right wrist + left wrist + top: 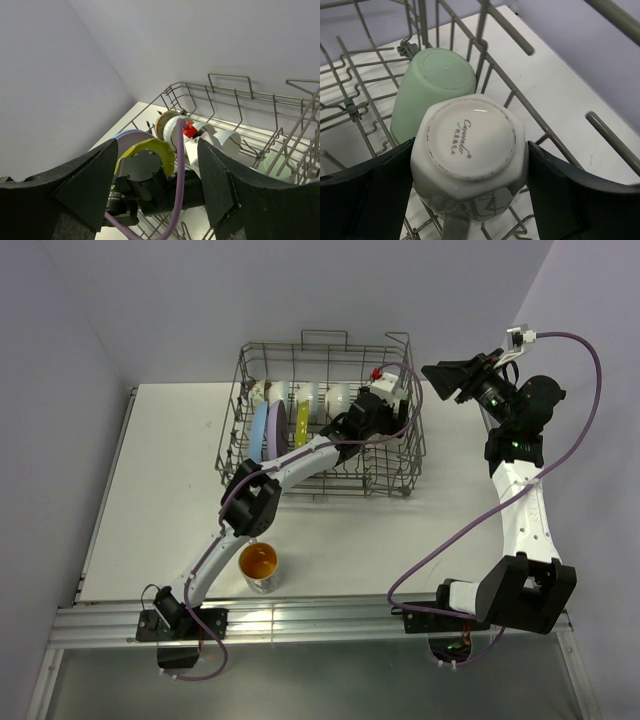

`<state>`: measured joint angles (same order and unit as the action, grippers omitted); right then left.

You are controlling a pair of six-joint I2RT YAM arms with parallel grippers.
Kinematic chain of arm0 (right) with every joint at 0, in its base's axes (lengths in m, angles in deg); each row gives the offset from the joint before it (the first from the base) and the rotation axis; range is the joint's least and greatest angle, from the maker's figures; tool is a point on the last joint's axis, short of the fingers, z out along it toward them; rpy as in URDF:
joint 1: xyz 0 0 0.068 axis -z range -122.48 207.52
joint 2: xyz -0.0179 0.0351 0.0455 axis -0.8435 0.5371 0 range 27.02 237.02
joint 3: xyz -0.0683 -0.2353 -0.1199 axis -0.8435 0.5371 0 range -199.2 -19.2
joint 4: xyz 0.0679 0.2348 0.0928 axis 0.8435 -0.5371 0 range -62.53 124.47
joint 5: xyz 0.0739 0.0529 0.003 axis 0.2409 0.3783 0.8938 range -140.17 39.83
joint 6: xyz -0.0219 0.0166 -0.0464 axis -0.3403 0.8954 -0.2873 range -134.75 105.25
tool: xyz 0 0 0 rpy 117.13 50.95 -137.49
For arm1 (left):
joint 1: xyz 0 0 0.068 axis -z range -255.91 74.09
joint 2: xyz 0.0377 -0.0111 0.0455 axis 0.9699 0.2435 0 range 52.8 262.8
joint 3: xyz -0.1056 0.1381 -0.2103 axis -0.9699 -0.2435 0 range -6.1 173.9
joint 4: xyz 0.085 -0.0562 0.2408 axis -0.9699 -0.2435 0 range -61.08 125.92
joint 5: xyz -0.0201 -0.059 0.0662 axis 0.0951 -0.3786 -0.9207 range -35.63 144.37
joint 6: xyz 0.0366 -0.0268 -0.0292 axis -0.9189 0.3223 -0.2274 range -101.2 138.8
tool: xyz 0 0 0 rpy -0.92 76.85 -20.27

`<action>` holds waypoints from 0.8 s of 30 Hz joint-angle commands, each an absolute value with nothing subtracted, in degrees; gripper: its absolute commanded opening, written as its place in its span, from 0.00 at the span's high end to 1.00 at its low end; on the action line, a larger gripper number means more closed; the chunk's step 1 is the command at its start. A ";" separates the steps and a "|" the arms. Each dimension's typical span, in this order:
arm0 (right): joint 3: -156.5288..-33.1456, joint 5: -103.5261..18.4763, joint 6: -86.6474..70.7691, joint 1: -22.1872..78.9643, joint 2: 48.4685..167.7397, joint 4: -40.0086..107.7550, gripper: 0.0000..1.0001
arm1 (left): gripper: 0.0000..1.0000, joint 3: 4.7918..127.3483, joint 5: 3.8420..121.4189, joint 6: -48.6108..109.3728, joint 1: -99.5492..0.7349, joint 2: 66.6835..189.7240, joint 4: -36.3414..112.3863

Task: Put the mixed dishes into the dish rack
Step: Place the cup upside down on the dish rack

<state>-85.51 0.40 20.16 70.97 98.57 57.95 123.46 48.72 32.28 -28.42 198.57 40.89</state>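
Left gripper (470,167) held mug (470,145) upside down, fingers snug on both sides, inside rack (512,34), just beside green cup (432,80). Best to lower mug gently onto wires, then let go slowly. Right gripper (160,165) wide, empty, up beside rack. Orange cup (259,565) outside rack

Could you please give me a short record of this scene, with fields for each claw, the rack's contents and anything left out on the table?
Left claw: inside the dish rack, closed on the upturned white mug
Right claw: open, empty, raised to the right of the rack
Beside mug: pale green cup, upturned, in the rack
Standing in rack: blue plate, lavender plate, yellow-green plate
On table: orange-inside cup, upright, near the left arm
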 commanded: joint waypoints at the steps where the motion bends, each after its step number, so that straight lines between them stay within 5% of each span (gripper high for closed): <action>1: -85.65 1.07 20.67 71.40 98.21 60.13 0.28 | 1.00 127.14 41.90 39.53 -28.36 195.45 45.15; 24: -84.95 0.90 21.28 71.40 97.95 60.31 0.28 | 1.00 129.42 22.13 47.82 -23.79 195.79 44.26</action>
